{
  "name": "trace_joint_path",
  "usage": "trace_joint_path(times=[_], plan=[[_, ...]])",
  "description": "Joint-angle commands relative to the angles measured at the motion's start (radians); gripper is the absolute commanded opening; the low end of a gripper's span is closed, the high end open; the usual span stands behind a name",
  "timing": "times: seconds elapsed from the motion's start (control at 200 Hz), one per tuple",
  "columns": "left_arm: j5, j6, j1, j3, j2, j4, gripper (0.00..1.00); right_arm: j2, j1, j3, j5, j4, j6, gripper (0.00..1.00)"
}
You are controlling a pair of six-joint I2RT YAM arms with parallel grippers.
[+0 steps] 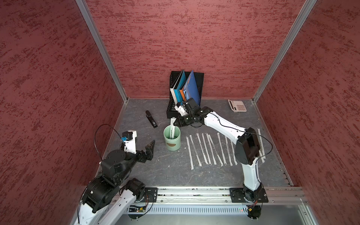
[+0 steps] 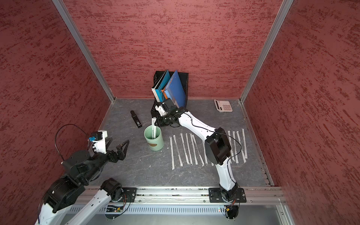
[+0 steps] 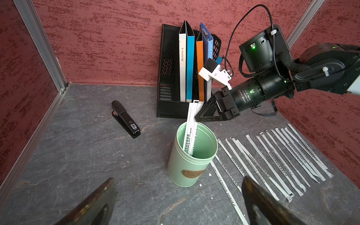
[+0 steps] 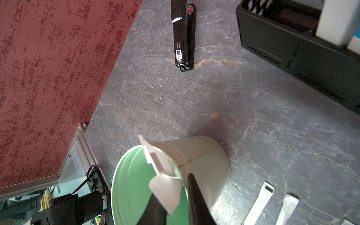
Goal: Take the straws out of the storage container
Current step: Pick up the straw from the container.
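Three red textured walls box in the dark grey marbled surface (image 1: 155,173), w/ aluminium posts at both back corners and a metal rail (image 1: 194,191) along the front edge. At the back wall, near ctr, we see a black rack (image 1: 171,115) holding folders. A calculator (image 1: 237,105) sits in the back-right corner and a stapler (image 1: 151,119) lies left of the rack.

The cup (image 1: 172,145) stands upright mid-surface, just in front of the rack. Two straws (image 3: 188,126) lean inside it, tops well above the rim. The R hand (image 3: 196,117) extends from the right, its tips over the cup's far rim, pinched on the upper part of a straw. The right wrist view shows paper btwn the two dark fingers (image 4: 198,200).

More straws lie flat in a row (image 3: 282,161) right of the cup, roughly parallel. The R arm passes over that row, and its outermost straws lie near the right wall.

The L hand (image 2: 119,140) hovers front-left, spread wide, holding nothing, well apart from the cup.

Most open surface we see lies in front of the cup toward the rail, and btwn stapler and left wall.
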Motion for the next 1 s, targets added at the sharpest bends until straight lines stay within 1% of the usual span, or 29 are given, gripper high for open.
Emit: trace_joint_path(times=[0.0, 0.265, 0.756, 0.852, 0.992], plan=[[0.003, -0.007, 0.007, -0.009, 0.009, 0.001, 0.99, 0.013, 0.005, 0.034, -0.016, 0.025, -0.002, 0.14], [0.003, -0.006, 0.007, -0.01, 0.01, 0.002, 0.99, -0.028, 0.005, 0.032, -0.013, 0.027, -0.003, 0.06], [0.007, -0.007, 0.007, -0.009, -0.001, 0.002, 1.0, -0.102, 0.007, 0.035, -0.016, 0.005, -0.007, 0.05], [0.008, -0.007, 0.007, -0.009, -0.001, 0.003, 1.0, -0.141, 0.007, 0.025, -0.001, -0.008, -0.014, 0.04], [0.01, -0.006, 0.007, -0.009, -0.001, 0.003, 1.0, -0.247, 0.007, 0.014, 0.028, -0.028, -0.038, 0.03]])
